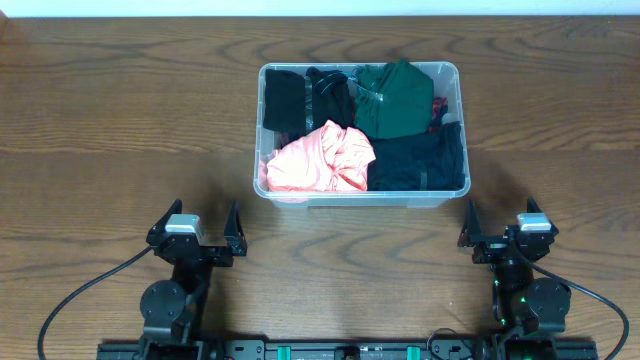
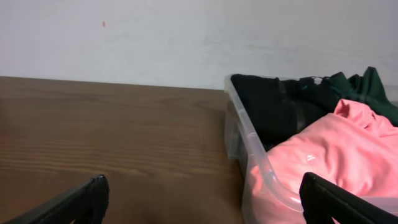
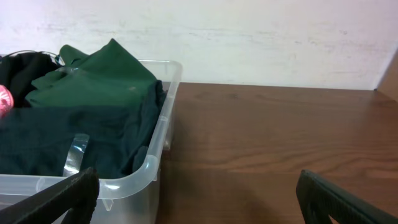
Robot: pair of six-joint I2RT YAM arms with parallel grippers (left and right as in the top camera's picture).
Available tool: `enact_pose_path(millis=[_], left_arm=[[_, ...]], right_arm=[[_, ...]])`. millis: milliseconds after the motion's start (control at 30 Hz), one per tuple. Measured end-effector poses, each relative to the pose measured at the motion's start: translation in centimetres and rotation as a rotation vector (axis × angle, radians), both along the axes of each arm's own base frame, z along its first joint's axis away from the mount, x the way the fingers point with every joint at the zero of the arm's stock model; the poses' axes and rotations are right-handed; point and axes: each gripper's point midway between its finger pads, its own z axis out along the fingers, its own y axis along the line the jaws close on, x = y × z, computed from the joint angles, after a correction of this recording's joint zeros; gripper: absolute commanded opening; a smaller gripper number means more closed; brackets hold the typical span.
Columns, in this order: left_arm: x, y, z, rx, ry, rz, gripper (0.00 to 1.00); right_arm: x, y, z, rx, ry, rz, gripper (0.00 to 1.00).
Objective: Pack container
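Observation:
The clear plastic container stands at the table's middle back, filled with folded clothes: a pink garment front left, a green one back right, dark ones elsewhere. In the left wrist view the container and the pink garment are at the right. In the right wrist view the container with the green garment is at the left. My left gripper stands open near the front left, short of the bin, and holds nothing. The right gripper stands open at the front right, also empty.
Brown wood table stretches on both sides of the bin. A white wall rises behind the table's far edge. Black cables run from both grippers at the front edge.

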Motion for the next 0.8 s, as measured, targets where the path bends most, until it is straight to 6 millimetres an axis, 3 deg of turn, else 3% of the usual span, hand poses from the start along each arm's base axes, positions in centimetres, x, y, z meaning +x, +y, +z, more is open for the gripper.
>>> enact_pose_path(millis=[167, 800], left_arm=[[0.2, 0.2, -2.1, 0.005, 0.040, 0.011, 0.98], [0.3, 0.4, -2.0, 0.006, 0.031, 0.027, 0.98]], right_arm=[[0.0, 0.0, 0.0, 0.000, 0.000, 0.000, 0.99], [0.0, 0.0, 0.0, 0.000, 0.000, 0.000, 0.99]])
